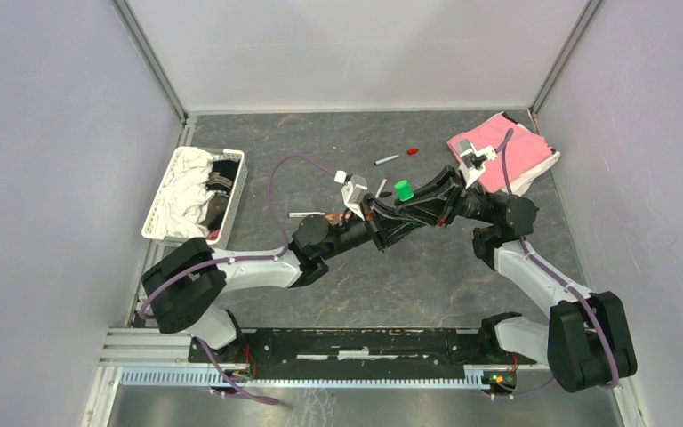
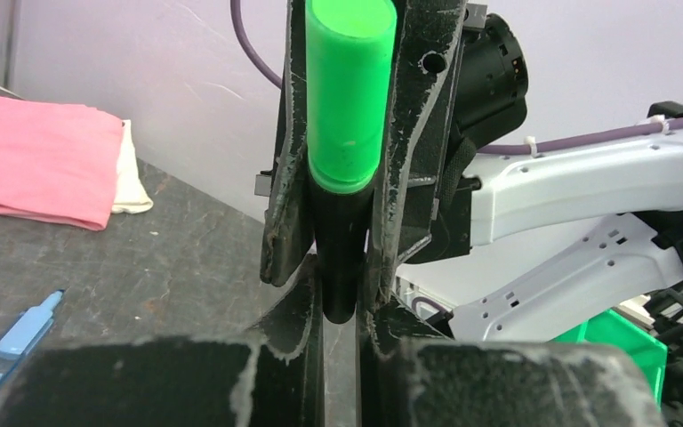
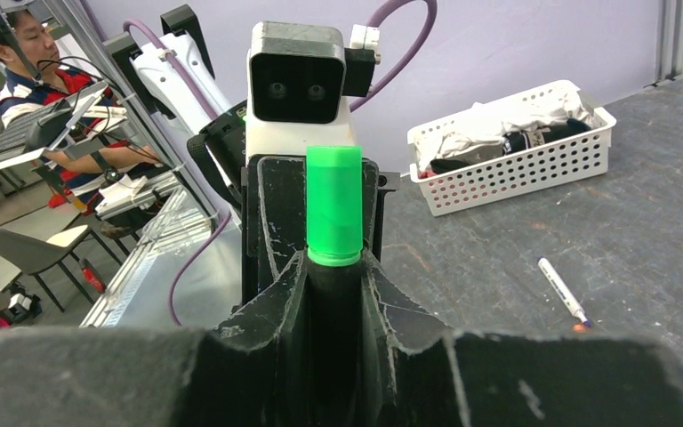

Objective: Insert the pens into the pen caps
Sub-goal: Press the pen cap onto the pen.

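Observation:
The chunky black-and-green marker (image 1: 403, 189) stands upright above mid-table, its green cap seated on the black barrel. My right gripper (image 1: 422, 203) is shut on the black barrel (image 3: 335, 320), and the green cap (image 3: 334, 205) sticks out past its fingertips. My left gripper (image 1: 382, 216) faces it tip to tip. In the left wrist view its jaws show only a narrow slit, narrower than the barrel. The barrel's rounded end (image 2: 340, 294) sits just at their tips, below the cap (image 2: 347, 89). Thin white pens (image 1: 387, 160) (image 1: 305, 214) and a red cap (image 1: 413, 151) lie on the table.
A white basket (image 1: 167, 191) of clothes stands at the left and also shows in the right wrist view (image 3: 534, 165). A pink cloth (image 1: 520, 156) lies at the back right. A blue marker (image 2: 13, 342) and a white pen (image 3: 562, 289) lie loose on the dark mat.

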You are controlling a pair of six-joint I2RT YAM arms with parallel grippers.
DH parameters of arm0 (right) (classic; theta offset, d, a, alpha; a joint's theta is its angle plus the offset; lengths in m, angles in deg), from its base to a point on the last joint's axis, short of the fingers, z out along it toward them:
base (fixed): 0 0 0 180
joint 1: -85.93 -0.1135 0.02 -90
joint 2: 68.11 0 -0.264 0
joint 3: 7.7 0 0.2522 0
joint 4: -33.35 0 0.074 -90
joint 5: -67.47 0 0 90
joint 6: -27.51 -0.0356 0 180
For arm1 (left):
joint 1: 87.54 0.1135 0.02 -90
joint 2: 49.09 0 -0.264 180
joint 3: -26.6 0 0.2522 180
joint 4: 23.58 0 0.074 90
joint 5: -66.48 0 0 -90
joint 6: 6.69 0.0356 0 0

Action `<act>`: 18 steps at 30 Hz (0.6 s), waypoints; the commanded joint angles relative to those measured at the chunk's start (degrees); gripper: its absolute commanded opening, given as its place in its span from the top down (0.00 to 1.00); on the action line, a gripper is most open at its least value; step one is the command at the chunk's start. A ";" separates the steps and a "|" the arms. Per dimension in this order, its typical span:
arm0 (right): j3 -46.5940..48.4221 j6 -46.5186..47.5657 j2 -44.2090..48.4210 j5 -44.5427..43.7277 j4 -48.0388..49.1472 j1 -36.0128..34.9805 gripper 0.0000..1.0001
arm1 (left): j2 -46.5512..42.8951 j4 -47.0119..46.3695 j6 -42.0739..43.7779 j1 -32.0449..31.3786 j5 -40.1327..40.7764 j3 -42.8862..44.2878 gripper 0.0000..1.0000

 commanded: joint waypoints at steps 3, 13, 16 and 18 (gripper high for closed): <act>0.12 1.79 1.14 0.58 1.42 -0.39 0.96 | 0.17 0.74 0.67 -0.08 -1.94 3.86 0.98; 0.66 7.48 1.42 2.17 -6.74 -2.29 0.68 | -2.79 9.97 5.13 -0.05 -2.61 6.43 0.98; 0.34 7.17 1.41 2.09 -6.95 -2.60 0.62 | -2.96 9.26 5.26 -0.04 -2.03 6.21 0.98; 0.07 7.17 1.55 2.11 -7.18 -2.71 0.63 | -3.18 9.00 5.43 -0.03 -1.72 6.09 0.98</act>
